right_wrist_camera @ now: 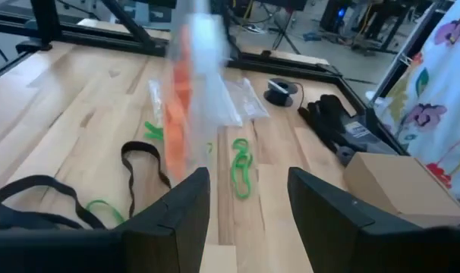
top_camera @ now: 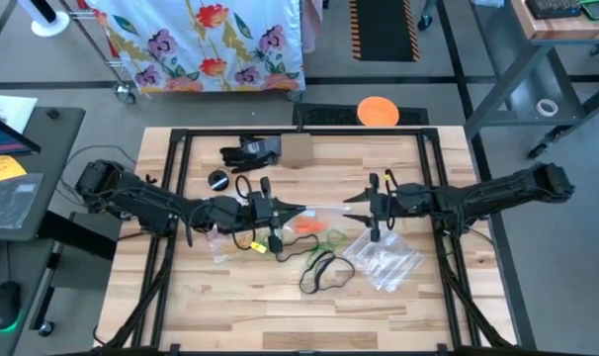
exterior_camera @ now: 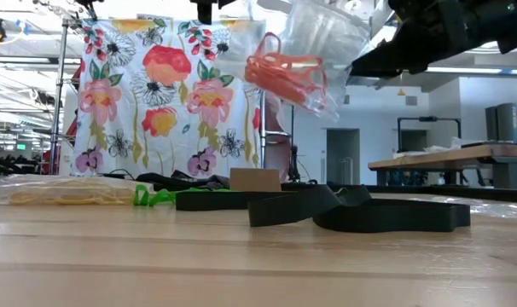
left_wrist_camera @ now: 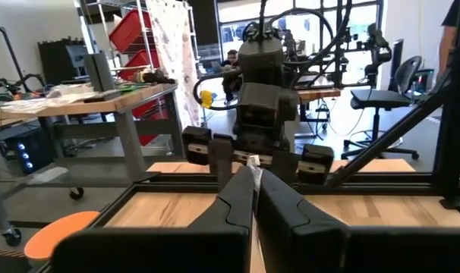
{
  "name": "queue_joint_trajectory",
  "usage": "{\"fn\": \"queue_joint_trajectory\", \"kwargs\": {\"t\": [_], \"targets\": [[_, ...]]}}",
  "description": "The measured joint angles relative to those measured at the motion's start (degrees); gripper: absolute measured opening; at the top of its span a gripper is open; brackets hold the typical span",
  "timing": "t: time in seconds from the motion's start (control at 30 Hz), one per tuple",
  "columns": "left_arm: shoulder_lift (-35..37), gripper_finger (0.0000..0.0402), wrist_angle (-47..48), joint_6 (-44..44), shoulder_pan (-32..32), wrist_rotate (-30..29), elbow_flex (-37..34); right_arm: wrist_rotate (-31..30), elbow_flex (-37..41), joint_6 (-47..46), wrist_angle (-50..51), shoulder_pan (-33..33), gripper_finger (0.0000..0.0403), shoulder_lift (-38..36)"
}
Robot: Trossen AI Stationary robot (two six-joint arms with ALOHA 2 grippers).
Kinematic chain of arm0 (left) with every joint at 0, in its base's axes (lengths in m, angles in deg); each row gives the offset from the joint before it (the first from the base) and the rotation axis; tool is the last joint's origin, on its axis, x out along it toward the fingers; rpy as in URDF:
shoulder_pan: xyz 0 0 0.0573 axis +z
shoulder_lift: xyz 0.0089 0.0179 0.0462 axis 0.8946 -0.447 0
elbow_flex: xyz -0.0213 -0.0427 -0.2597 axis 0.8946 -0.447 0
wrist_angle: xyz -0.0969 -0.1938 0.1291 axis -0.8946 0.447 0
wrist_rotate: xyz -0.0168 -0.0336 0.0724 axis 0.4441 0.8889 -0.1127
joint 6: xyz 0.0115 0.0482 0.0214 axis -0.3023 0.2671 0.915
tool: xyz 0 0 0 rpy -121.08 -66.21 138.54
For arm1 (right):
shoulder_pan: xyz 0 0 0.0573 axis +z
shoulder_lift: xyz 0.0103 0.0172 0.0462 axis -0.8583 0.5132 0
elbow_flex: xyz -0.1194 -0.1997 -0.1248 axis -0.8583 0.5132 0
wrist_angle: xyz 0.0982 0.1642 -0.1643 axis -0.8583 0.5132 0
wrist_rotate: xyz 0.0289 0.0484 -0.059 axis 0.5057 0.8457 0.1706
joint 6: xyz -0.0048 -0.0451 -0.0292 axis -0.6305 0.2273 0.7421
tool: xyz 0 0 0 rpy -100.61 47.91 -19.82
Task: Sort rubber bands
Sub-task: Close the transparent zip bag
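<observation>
Overhead, in the high view, a clear bag [top_camera: 319, 211] was seen stretched between the 2 arms above the bench [top_camera: 280, 307], so a bagging step was judged to be in hand. The left claw [top_camera: 280, 210] was shut on 1 end of the bag; the right claw [top_camera: 359, 201] stood part open at the other end, and whether it gripped the bag could not be told. Green rubber bands [top_camera: 331, 236] and black bands [top_camera: 324, 269] lay loose below. In the low view, the orange bands [exterior_camera: 284, 72] hung inside the raised bag. In the left wrist view, the fingers [left_wrist_camera: 241, 201] were pressed together. In the right wrist view, green bands [right_wrist_camera: 241, 167] lay just ahead; a careful pinch on the raised bag would be called for next.
</observation>
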Motion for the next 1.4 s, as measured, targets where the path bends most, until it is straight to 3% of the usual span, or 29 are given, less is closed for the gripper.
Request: {"fn": "queue_joint_trajectory", "kwargs": {"t": [0.37,0.5,0.7,0.87,1.0,1.2,1.4], "targets": [[0.00,0.0000,0.26,-0.59,1.29,1.75,0.00,0.28,0.00,-0.95,-3.44,2.69,0.0164,0.05],[0.00,0.0000,0.25,-0.67,1.37,1.83,0.00,0.31,0.00,-0.97,-3.56,2.69,0.0123,0.13],[0.00,0.0000,0.24,-0.74,1.37,2.16,-0.02,0.31,0.04,0.46,-5.03,2.10,0.0012,0.90],[0.00,0.0009,1.36,0.51,1.37,2.87,-0.02,0.33,0.02,0.58,-5.34,2.10,0.0002,1.53],[0.00,0.0048,3.25,4.26,1.34,-2.68,-0.02,0.33,0.04,0.58,-5.12,2.10,0.0001,1.72],[-0.04,0.0148,6.38,6.19,1.37,-7.09,-0.07,0.33,0.04,0.54,-4.07,2.10,0.0001,1.69],[-0.23,0.0194,6.65,-1.52,1.79,3.90,1.56,0.33,0.04,-0.22,-3.84,2.10,0.0000,1.80]]}}
